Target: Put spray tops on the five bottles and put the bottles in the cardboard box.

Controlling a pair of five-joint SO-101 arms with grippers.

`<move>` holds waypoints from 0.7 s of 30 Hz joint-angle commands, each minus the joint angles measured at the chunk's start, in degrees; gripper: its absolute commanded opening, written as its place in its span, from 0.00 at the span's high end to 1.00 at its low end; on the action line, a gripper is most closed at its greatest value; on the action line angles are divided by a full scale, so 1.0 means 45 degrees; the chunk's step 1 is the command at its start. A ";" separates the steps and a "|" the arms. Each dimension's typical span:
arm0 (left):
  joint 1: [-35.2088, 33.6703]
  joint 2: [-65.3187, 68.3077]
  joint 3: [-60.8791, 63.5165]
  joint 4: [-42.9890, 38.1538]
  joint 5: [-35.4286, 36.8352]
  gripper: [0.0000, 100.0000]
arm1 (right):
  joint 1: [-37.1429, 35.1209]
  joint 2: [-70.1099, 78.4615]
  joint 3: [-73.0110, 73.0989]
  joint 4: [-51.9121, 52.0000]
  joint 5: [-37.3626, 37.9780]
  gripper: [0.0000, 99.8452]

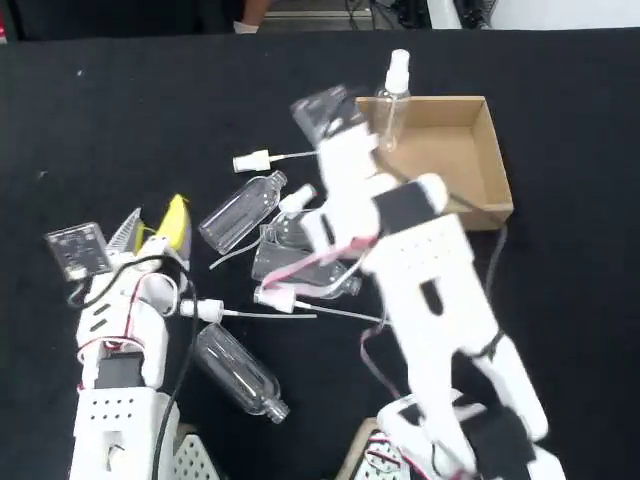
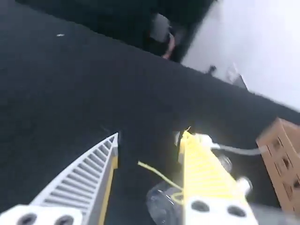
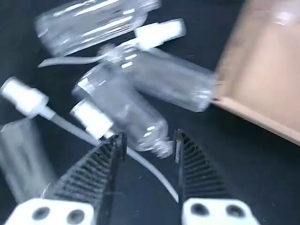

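right gripper [image 3: 149,138] open over the tangled bottles [image 3: 173,79], left gripper [image 2: 151,135] wide and empty. danger: closing here could snag a loose spray top [image 3: 91,119] and scatter the pile.

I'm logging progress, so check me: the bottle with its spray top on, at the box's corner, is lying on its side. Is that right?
Not quite. The bottle with its spray top on, at the box's corner, stands upright rather than lying on its side. The high view shows it.
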 commanded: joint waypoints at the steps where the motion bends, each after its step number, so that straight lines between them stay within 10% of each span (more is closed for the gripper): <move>1: -0.1299 -0.0156 -0.0440 -0.0156 0.1407 0.79 | -0.1641 -0.1162 0.1162 -0.0488 0.0137 0.87; 21: -0.2100 -0.0156 -0.0576 -0.0195 0.2266 0.79 | -0.2872 0.1553 0.3468 -0.4669 0.3341 0.75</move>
